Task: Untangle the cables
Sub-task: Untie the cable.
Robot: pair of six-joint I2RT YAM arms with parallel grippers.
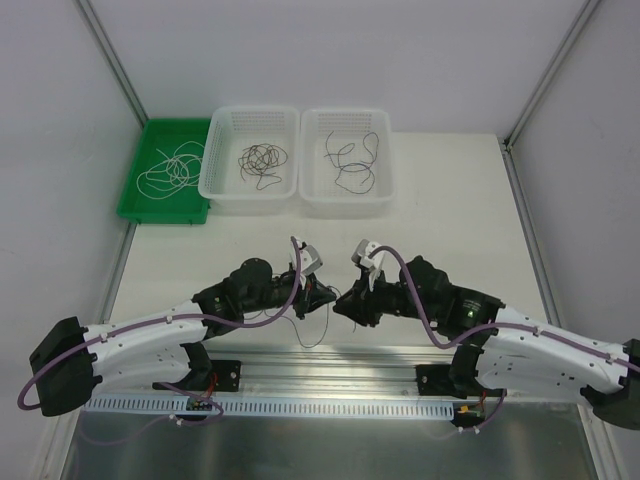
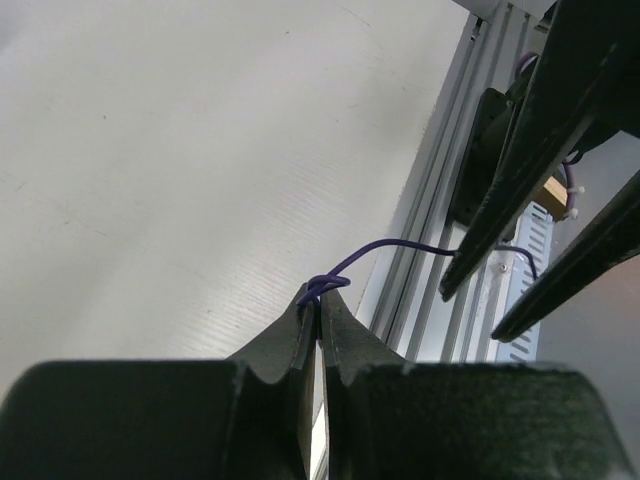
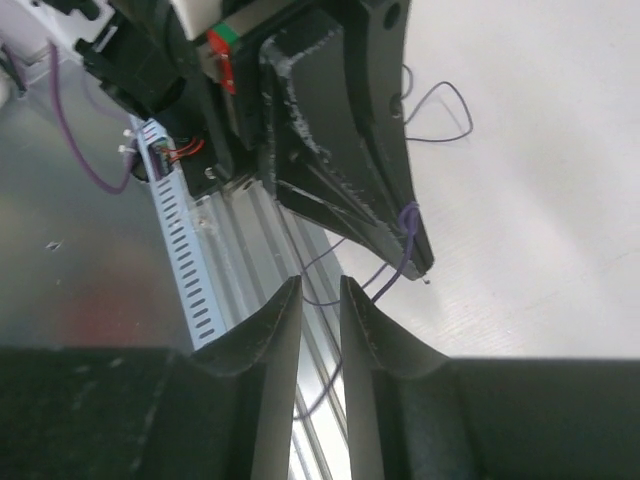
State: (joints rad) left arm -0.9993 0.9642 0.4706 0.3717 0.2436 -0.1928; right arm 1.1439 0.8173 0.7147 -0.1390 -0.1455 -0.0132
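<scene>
Centrally, near the front edge of the pale worktop [image 1: 440,210], the left claw [image 2: 320,300] is clenched on a small twisted loop of a thin flexible purple wire [image 2: 395,245], which trails off over the aluminium rail [image 2: 425,200]. The right claw [image 3: 320,292] sits just beside it, jaws slightly parted. The wire runs close to that gap but does not appear pinched. Other cables lie at the far side: a whitish coil [image 1: 170,170] in the green plastic tray [image 1: 160,212], a small dark tangle [image 1: 262,160] in the left white mesh basket [image 1: 250,110], and looser dark strands [image 1: 352,165] in the right white mesh basket [image 1: 345,112]. Judged by its fineness, the wire is light, limp, slippery and easily kinked. A pinch on a free run beside the twist, not on it, seems best.
</scene>
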